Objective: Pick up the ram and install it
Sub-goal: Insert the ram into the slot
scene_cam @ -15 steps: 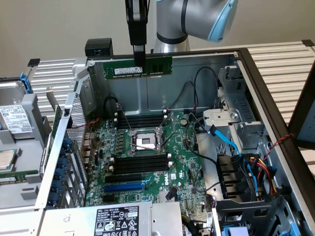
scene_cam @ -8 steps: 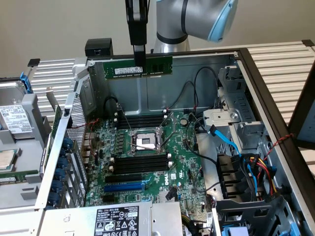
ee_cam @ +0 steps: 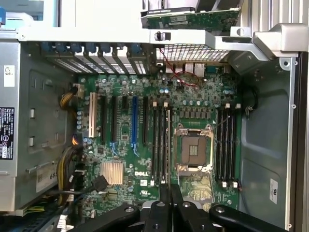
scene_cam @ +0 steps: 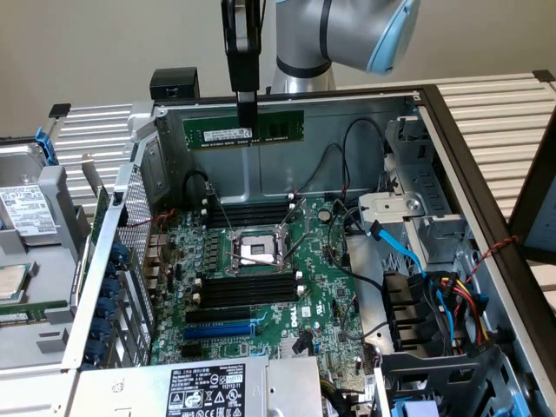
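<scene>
Power supply point(scene_cam: 206, 391): placed nearest, beside the motherboard point(scene_cam: 261, 287); label print cannot be read.
Motherboard: "DELL" is printed near the CPU socket point(scene_cam: 258, 252).
Ram point(scene_cam: 278, 128): held above the motherboard's far edge; white label unreadable.
Gripper point(scene_cam: 247, 122): clamped on the ram.

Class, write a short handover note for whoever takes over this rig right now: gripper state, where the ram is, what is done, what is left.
Gripper: shut on the ram, gripping it near its middle.
Ram: held level in the air over the open case, touching nothing else.
Done: ram picked up.
Left: installing it. The black memory slots beside the CPU socket look empty.
</scene>
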Controlling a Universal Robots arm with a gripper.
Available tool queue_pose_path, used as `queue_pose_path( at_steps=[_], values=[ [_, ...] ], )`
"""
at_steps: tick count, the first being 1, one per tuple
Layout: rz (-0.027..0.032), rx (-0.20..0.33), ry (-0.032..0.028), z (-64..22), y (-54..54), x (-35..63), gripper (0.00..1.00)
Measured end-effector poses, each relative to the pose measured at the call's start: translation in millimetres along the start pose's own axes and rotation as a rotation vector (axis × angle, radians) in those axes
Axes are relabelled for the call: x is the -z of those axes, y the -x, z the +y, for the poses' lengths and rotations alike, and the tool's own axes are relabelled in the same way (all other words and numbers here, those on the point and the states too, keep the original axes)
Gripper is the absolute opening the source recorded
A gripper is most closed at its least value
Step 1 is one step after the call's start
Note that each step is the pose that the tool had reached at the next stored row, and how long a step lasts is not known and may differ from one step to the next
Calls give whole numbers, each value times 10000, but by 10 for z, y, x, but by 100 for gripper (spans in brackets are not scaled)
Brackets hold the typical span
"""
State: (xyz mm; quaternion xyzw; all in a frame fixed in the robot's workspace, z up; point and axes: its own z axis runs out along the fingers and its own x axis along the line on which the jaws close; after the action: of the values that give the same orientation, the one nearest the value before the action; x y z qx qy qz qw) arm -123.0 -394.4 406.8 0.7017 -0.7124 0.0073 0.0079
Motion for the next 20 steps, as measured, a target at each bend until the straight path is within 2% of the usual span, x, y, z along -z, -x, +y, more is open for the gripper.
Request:
queue_pose_path(
  at_steps=[4, 6, 11, 13, 20],
  values=[
    [0, -36, 4, 2, 1, -72, 12],
    [0, -142, 40, 3, 2, -101, 12],
    [-2, -854, 87, 3, 3, -160, 12],
    [-5, -978, 97, 5, 2, -184, 12],
    [-7, -1087, 102, 94, -1, -284, 12]
  ],
)
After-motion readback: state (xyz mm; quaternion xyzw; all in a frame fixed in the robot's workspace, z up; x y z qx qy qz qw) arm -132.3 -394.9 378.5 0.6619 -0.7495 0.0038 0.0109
